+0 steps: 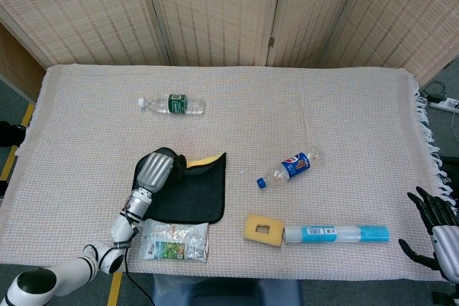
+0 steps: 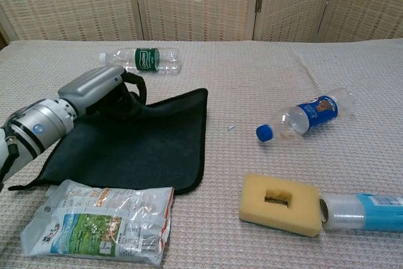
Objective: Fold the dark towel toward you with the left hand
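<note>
Left robot hand [image 2: 104,89] pinching middle of far edge of dark towel [image 1: 190,193], at 7 o'clock on bench [image 1: 287,91], far edge lifted; best drawn low toward 6 o'clock, landing square on near hem beside snack bag [image 2: 101,220]; right robot hand [image 1: 436,231] empty, fingers spread.

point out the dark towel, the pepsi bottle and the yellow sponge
dark towel [image 2: 135,155]: chest view, flat middle of the cloth
pepsi bottle [image 2: 315,111]: chest view, blue label
yellow sponge [image 2: 255,201]: chest view, top face left of its hole
</note>
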`<state>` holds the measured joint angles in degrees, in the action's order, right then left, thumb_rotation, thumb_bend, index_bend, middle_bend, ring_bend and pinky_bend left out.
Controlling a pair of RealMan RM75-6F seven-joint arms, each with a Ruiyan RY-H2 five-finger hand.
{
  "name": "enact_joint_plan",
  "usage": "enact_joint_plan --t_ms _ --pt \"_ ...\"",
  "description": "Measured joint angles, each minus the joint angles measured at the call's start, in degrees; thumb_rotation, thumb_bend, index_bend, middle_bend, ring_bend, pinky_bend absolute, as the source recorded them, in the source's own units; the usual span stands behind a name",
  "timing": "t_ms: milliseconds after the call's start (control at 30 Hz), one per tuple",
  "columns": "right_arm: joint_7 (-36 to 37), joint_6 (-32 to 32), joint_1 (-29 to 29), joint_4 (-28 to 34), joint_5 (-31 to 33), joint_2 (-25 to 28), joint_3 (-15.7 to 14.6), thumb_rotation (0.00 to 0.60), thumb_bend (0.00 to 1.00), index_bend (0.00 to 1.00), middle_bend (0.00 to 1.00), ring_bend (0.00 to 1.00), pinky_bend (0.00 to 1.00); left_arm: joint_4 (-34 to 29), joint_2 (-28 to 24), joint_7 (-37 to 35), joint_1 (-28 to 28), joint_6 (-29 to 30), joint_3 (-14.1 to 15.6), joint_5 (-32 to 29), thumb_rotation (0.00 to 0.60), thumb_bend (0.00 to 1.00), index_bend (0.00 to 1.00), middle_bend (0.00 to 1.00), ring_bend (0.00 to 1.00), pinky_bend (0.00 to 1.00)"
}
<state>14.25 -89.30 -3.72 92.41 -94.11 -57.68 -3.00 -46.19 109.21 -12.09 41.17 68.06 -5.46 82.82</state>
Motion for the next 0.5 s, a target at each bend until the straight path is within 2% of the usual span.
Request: enact_joint_plan --t_ms 233,500 --pt "-0.04 -1.25 -0.42 -0.18 -1.96 -0.09 -0.83 0.600 0.35 0.00 0.00 0.00 0.00 -10.75 -3.71 8.67 -5.33 5.16 3.05 2.17 0.600 0.49 0.66 1.00 1.00 1.00" --pt "-0.62 -2.19 -0.54 -0.10 -3.59 -0.24 -1.45 0.600 0.35 0.00 0.00 0.00 0.00 -15.28 -5.27 12.85 -8.73 6.94 5.24 3.84 0.600 0.49 0.65 1.00 1.00 1.00"
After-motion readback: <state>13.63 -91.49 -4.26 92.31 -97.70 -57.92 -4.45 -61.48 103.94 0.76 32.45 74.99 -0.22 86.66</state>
